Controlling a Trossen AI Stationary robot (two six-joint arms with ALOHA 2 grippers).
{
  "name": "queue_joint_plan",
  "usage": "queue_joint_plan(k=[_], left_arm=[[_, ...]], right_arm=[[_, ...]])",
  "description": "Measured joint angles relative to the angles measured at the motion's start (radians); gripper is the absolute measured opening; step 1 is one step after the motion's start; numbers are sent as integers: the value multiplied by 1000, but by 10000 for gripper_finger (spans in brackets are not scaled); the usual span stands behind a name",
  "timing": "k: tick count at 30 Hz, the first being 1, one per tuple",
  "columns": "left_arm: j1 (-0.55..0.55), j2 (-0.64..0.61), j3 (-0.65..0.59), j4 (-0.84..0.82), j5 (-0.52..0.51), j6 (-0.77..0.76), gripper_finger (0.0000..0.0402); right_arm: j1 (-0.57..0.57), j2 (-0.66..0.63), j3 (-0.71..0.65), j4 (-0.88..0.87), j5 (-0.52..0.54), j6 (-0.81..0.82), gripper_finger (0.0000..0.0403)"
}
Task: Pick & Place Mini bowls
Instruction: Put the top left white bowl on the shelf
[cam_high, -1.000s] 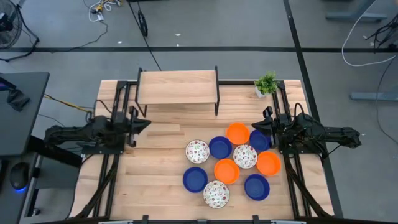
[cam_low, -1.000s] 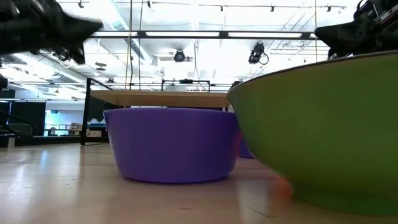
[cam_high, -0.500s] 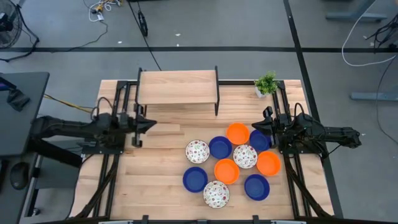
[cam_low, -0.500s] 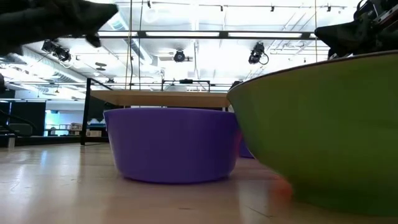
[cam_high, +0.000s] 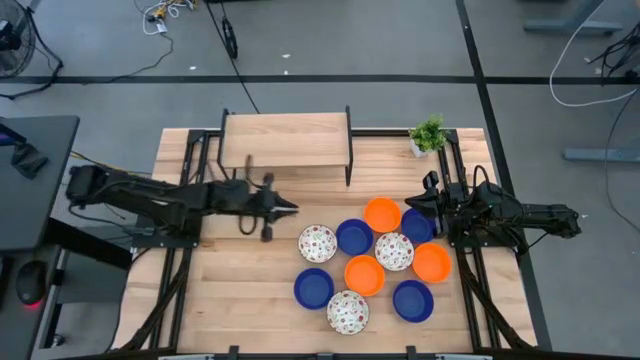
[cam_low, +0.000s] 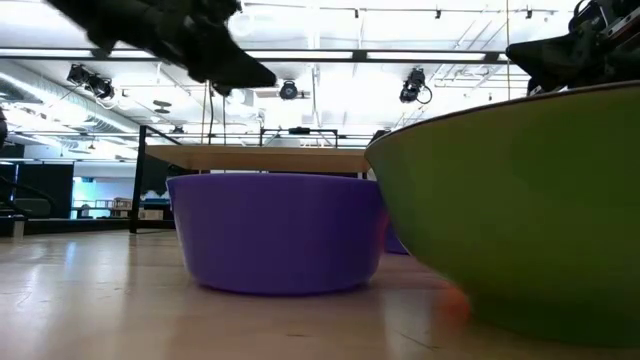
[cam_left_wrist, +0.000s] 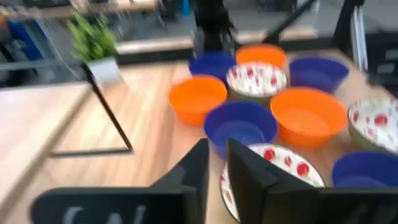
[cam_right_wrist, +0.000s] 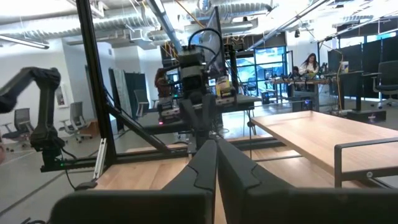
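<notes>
The left gripper (cam_high: 285, 208) reaches out over the table with its fingers drawn narrow, only a thin slot between them in its wrist view, and it holds nothing. Just ahead of it and slightly to one side sits the nearest speckled bowl (cam_high: 317, 243), with the rest of the mini bowls (cam_high: 364, 273) packed beyond it in a tight cluster of orange, dark blue and speckled ones, many rims touching. The right gripper (cam_high: 419, 202) waits at the far edge of that cluster, beside a dark blue bowl (cam_high: 417, 226), its fingers pressed together and empty. The main risk, as I judge it, is the crowding: a finger coming down on the speckled bowl's rim may also catch the blue bowl (cam_high: 353, 237) touching it and shove the neighbours along or tip one. With the fingers this narrow, the gripper could land on top of the rim and not straddle it, pushing the shallow bowl away. A pinch on a thin, sloping wall may also slip, dropping the bowl back among the others.
</notes>
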Motion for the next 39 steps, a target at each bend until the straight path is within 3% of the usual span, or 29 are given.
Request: queue_joint_plan(k=[9,15,21,28,39], left_arm=[[-101,236,254,-332,108,29,170],[-199,368,302,-356,116,172,181],[-228,466,312,-337,51,176,181],[-228,528,312,-322,34,176,150],[-226,539,312,-295,-8,178,45]], right_arm=[[0,0,0,0,0,0,18],[0,0,0,1,0,0,18],[0,0,0,0,0,0,18],[0,0,0,0,0,0,18],[0,0,0,0,0,0,18]])
